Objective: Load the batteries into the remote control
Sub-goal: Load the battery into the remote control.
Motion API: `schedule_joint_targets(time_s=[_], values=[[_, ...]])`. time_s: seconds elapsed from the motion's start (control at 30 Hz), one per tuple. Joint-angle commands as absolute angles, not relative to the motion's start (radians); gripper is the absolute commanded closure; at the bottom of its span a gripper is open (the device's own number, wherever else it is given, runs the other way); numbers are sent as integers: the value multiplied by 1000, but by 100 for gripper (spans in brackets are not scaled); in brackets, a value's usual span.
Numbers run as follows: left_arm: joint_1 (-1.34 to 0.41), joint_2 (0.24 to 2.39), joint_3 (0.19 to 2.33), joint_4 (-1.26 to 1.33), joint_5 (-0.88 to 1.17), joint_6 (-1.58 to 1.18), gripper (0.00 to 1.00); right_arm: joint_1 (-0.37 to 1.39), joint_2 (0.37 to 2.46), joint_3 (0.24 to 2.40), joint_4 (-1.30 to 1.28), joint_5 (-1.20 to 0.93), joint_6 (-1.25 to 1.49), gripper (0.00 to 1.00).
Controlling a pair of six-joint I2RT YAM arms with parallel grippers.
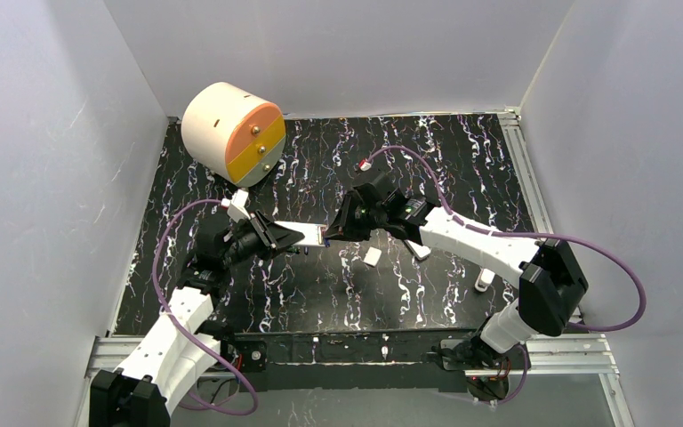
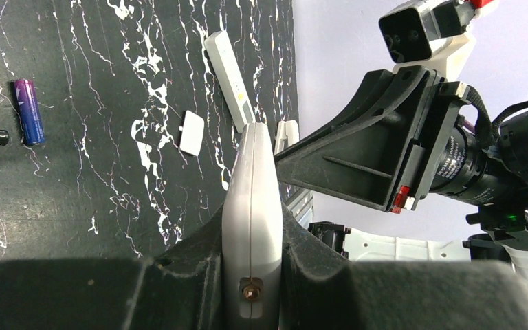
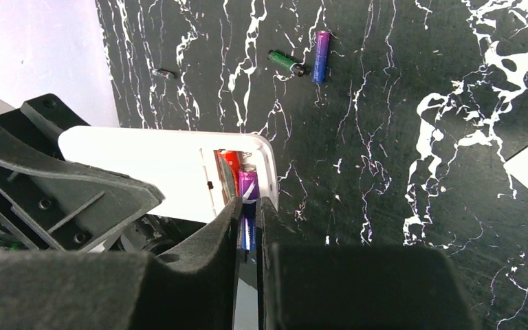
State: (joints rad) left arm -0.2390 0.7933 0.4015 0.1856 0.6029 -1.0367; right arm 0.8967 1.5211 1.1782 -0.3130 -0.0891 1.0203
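The left claw [image 2: 251,230] is clamped on the remote control [image 2: 251,172], a smooth white plastic slab seen edge-on at bottom centre of the left wrist view, its rounded end pointing up the frame. In the right wrist view the remote's back faces the camera left of centre, with the battery bay open at its rounded right end.

A glossy red-orange battery [image 3: 229,163] lies in the bay. Just beside it, the right claw [image 3: 249,221] is pinched tight on a metallic purple battery [image 3: 249,187], whose upper end sits at the bay while its lower end runs down between the matte black fingers.

The tabletop [image 3: 399,103] is black with white marble-like veins. At upper centre of that view lie a loose purple cell [image 3: 321,47] and a dark green cell [image 3: 285,62], almost touching end to side.

A small flat white battery cover [image 2: 191,133] with rounded corners lies on the tabletop near a second slim white remote [image 2: 228,75], towards the top centre of the left wrist view. A cream cylindrical drum [image 1: 222,124] with an orange and yellow face stands at upper left of the overhead view.
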Motion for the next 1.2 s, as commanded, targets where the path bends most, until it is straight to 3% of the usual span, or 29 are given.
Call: schedule_joint_targets(time_s=[0.0,0.23,0.6,0.7,1.0,1.17], values=[[-241,779,413,219,626,-1036,100,893,1520,1206,-336,-69,1015,82],[-241,777,414,219,629,-1036,100,892,1525,1202,-300,-100,1012,81],[-240,780,415,219,629,-1046,100,889,1483,1182,-276,-52,1027,66],[-241,781,422,219,631,-1061,100,882,1434,1133,-201,-45,1052,58],[-241,797,487,219,654,-1177,100,877,1225,951,95,29,1102,15],[-241,788,517,219,633,-1325,100,878,1163,876,221,41,1130,5]])
